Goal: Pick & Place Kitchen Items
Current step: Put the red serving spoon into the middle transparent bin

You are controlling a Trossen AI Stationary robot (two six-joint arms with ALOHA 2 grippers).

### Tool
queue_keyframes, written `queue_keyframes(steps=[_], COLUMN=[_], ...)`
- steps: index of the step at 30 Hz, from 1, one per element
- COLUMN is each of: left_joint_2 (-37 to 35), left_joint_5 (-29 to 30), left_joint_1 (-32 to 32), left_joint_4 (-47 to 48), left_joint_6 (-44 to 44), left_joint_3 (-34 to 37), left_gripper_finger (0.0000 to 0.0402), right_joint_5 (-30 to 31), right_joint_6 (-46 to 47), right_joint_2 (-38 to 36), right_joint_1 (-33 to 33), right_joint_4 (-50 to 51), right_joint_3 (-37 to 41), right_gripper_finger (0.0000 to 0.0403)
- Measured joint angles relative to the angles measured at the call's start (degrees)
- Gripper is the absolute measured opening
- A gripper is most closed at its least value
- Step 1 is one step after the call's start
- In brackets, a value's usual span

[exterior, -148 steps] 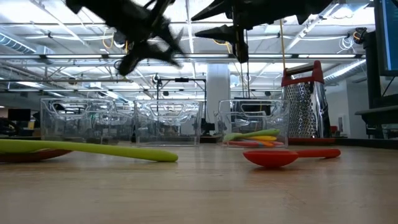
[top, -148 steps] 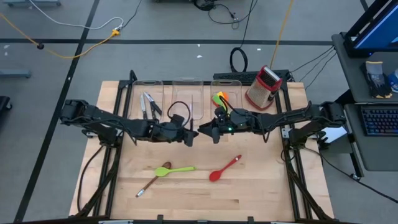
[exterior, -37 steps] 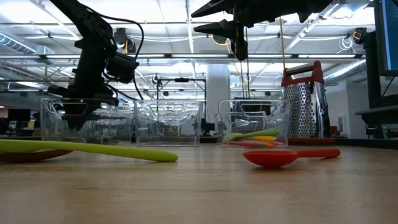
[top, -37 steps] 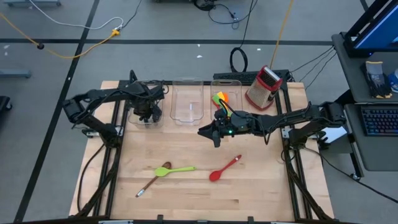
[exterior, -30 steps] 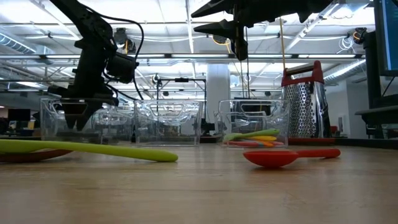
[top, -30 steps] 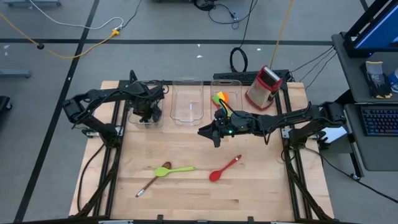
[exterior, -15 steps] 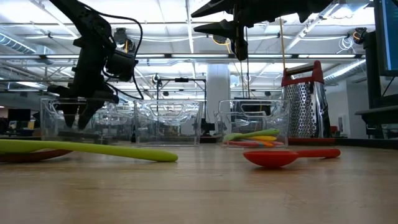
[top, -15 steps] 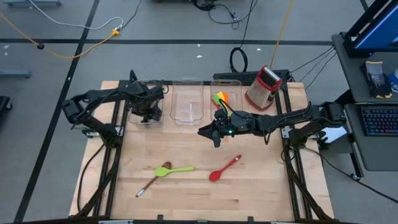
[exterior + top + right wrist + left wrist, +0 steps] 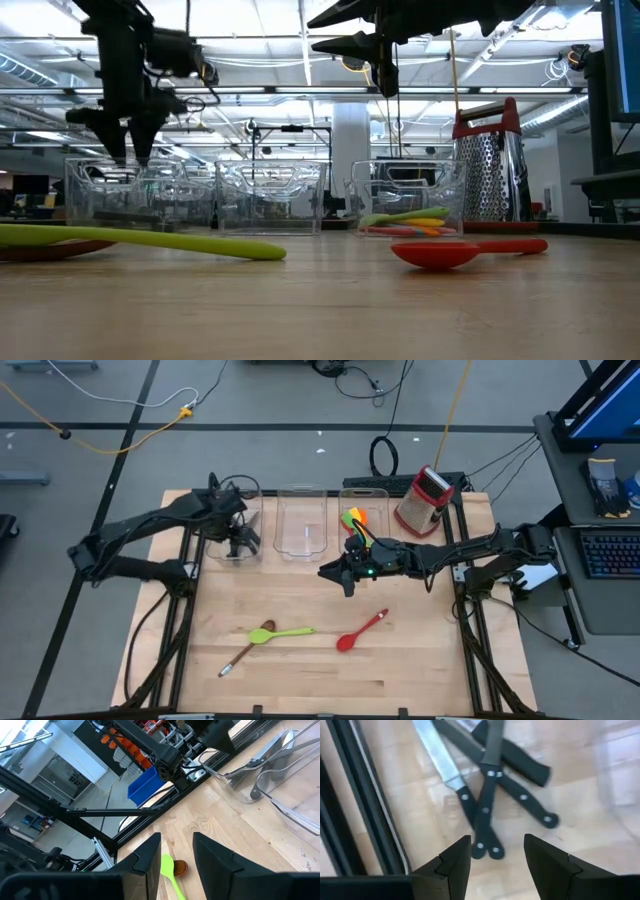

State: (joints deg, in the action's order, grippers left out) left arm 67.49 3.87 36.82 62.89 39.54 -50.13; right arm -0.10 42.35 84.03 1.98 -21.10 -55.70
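A wooden tabletop [image 9: 400, 670] is seen from above. 4 black-handled knives [image 9: 490, 795] lie crossed inside the leftmost clear bin [image 9: 236, 550], under the left end effector [image 9: 238, 538], fingers apart, nothing held. The right end effector [image 9: 333, 572], fingers parted and empty, is held mid-table.

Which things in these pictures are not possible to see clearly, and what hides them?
- Knives, high view: mostly covered by the left hand above their bin.
- Brown spoon, low view: cut by the picture's edge, behind the green spatula.
- Utensils in the right bin, low view: overlapping, uncountable.
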Motion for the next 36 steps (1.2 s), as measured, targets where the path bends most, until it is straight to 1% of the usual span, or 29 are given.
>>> queue_keyframes(steps=[3,8,12,15,20,23,27,31,34,36], left_joint_2=[-4.53,-12.08,-17.21,-20.15,-22.63,-22.64,-22.07,-21.76,-21.73,-21.75], left_joint_5=[-1.36,-1.68,-3.44,-5.43,-6.94,-7.31,-6.9,-2.31,-1.88,-2.01], left_joint_1=[-1.29,-4.77,-8.38,-11.38,-16.73,-20.47,-25.8,-29.93,-31.62,-32.63], left_joint_4=[-0.31,-2.24,-8.3,-15.05,-26.88,-33.1,-38.27,-38.8,-38.79,-38.39], left_joint_6=[0.07,1.96,2.46,0.95,-3.18,-6.16,-9.5,-11.2,-8.74,-7.39], left_joint_3=[0.0,0.0,0.0,0.0,0.0,0.0,0.0,0.0,0.0,0.0], left_gripper_finger=[0.0189,0.0189,0.0189,0.0189,0.0189,0.0189,0.0189,0.0189,0.0189,0.0189], right_joint_5=[0.0,0.0,0.0,-0.05,-0.45,-4.16,-11.21,-20.43,-26.79,-28.6], right_joint_6=[-0.01,-1.28,-2.28,-3.47,-8.26,-13.01,-19.86,-23.76,-24.96,-26.0], right_joint_2=[0.0,0.0,0.0,0.0,0.0,0.0,0.0,0.02,0.02,0.02], right_joint_1=[0.0,-0.02,-0.02,-0.02,-0.02,-0.02,-0.01,0.02,0.35,1.04], right_joint_4=[0.02,-0.02,-0.02,0.0,0.27,0.31,0.87,2.68,5.57,8.04], right_joint_3=[0.0,0.0,0.0,0.0,0.0,0.0,0.0,-0.02,-0.02,-0.03], right_gripper_finger=[0.0105,0.0105,0.0105,0.0105,0.0105,0.0105,0.0099,0.0093,0.009,0.0089])
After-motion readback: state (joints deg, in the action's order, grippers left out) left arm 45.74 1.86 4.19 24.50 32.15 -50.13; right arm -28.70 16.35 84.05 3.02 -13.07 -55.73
